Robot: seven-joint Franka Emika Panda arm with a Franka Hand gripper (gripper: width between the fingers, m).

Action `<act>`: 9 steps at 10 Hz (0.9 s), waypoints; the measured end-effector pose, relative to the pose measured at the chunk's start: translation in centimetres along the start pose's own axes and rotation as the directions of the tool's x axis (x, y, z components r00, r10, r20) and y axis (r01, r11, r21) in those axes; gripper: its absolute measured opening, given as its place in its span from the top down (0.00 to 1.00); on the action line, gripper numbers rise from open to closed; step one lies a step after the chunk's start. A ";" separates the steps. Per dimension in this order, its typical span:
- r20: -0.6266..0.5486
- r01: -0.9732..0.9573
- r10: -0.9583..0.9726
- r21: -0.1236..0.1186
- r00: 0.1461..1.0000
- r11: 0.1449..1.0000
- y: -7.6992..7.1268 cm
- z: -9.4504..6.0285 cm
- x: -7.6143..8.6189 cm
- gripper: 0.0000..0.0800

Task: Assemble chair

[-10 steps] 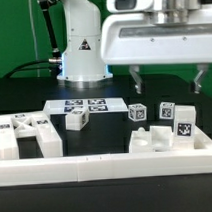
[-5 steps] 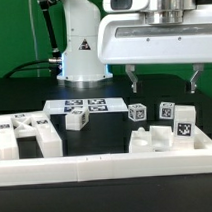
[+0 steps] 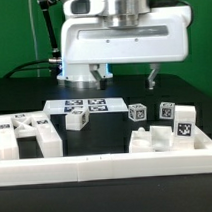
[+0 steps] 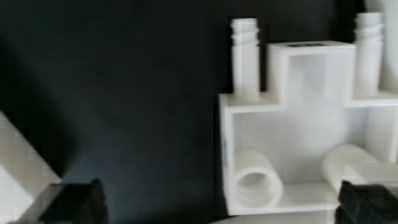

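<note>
The chair lies in loose white tagged pieces on the black table. A large chunky piece (image 3: pixel 25 134) sits at the exterior view's left, a small tagged block (image 3: pixel 77 119) near the middle, small tagged blocks (image 3: pixel 138 113) and a taller tagged piece (image 3: pixel 182 122) at the right. A stepped white piece (image 3: pixel 156 142) lies at front right. My gripper (image 3: pixel 125 77) hangs open and empty above the middle of the table, clear of all pieces. In the wrist view my gripper (image 4: pixel 222 205) is wide open above a white piece (image 4: pixel 302 120) with round pegs and a square post.
The marker board (image 3: pixel 86 103) lies flat behind the small block. A long plain white rail (image 3: pixel 107 170) runs along the table's front. The robot's base (image 3: pixel 80 55) stands at the back.
My gripper has moved toward the exterior view's left, from above the right-hand pieces to above the middle. It stays open. No piece has moved.
</note>
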State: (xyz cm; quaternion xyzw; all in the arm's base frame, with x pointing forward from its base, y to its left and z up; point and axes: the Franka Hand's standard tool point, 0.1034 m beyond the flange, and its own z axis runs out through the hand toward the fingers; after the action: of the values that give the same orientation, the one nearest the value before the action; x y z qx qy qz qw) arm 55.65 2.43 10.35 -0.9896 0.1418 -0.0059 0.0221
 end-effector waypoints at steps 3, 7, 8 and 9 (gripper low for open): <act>0.000 0.003 -0.003 0.000 1.000 1.000 -0.3 0.1 0.0 0.19; 0.018 -0.064 0.064 -0.021 0.998 0.998 7.2 1.3 -1.6 0.19; 0.012 -0.027 0.027 -0.024 1.000 0.999 8.8 1.5 -1.6 0.19; 0.013 -0.037 0.037 -0.025 0.999 0.999 9.3 1.5 -1.6 0.19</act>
State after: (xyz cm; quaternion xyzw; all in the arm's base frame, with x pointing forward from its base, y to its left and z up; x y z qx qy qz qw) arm 51.58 -5.96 8.39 -0.9870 0.1600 0.0029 0.0111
